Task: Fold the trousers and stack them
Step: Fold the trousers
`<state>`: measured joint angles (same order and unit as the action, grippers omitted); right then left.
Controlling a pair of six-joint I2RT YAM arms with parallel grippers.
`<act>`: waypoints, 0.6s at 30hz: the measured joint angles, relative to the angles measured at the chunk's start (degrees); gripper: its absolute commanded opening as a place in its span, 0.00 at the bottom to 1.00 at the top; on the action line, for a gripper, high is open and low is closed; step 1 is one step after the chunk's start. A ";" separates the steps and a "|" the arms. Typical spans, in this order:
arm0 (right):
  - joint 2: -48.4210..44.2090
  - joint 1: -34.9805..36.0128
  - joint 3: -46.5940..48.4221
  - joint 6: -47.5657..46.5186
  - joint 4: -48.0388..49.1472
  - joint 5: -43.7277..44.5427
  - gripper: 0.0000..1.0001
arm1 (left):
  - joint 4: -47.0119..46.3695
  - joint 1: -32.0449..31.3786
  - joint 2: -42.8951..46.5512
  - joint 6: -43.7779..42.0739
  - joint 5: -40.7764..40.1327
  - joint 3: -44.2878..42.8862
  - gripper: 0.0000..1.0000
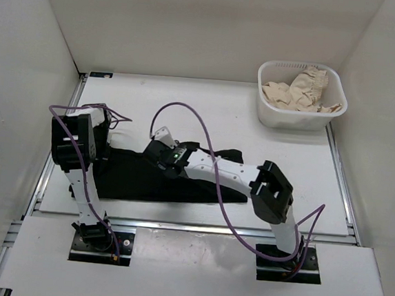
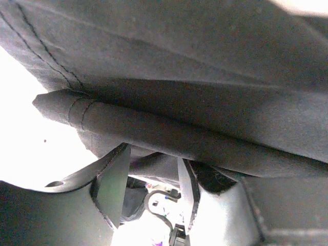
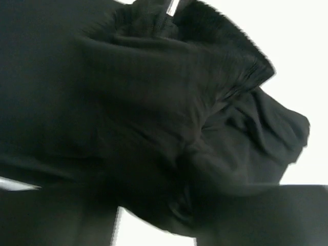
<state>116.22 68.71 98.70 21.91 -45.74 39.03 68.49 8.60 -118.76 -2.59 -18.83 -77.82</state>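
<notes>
1. The black trousers (image 1: 180, 184) are lying spread across the near half of the white table (image 1: 207, 114). They are stretching from the left arm to a point close to the right arm's elbow.
2. The left end effector (image 2: 152, 158) is sitting at the left end of the trousers. In the left wrist view its two fingers (image 2: 110, 179) are standing partly apart with dark cloth beyond their tips, so it is not gripping a fold of the trousers.
3. A stitched, rolled edge of the fabric is running across that view just beyond the fingertips. The bright table is showing below it on the left.
4. The right arm is reaching leftward over the trousers, and the right end effector (image 1: 158, 143) is sitting at their far edge near the middle of the table.
5. The right wrist view is blurring, with crumpled black fabric filling nearly all of it. Those jaws are standing partly open, but I cannot tell whether they are holding cloth.
6. A purple cable (image 1: 206, 131) is arching above the right arm.
7. A white bin (image 1: 269, 116) is standing at the far right corner of the table, well apart from the trousers, and is holding a beige ruffled cloth (image 1: 299, 88).
</notes>
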 measured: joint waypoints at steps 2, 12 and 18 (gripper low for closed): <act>2.16 0.96 1.36 -3.65 0.55 -3.37 0.80 | -0.04 0.00 0.07 0.00 -0.09 0.07 0.56; -7.72 4.42 -7.30 -13.55 6.86 -8.66 0.87 | -4.94 0.09 3.67 0.55 0.76 0.83 0.67; -25.94 -1.03 -20.87 -4.96 11.72 -5.01 0.85 | -9.33 0.04 7.28 1.64 2.12 -3.43 0.77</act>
<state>90.28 67.68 77.82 16.95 -34.02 34.02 59.16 8.64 -111.48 -0.95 -16.71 -81.25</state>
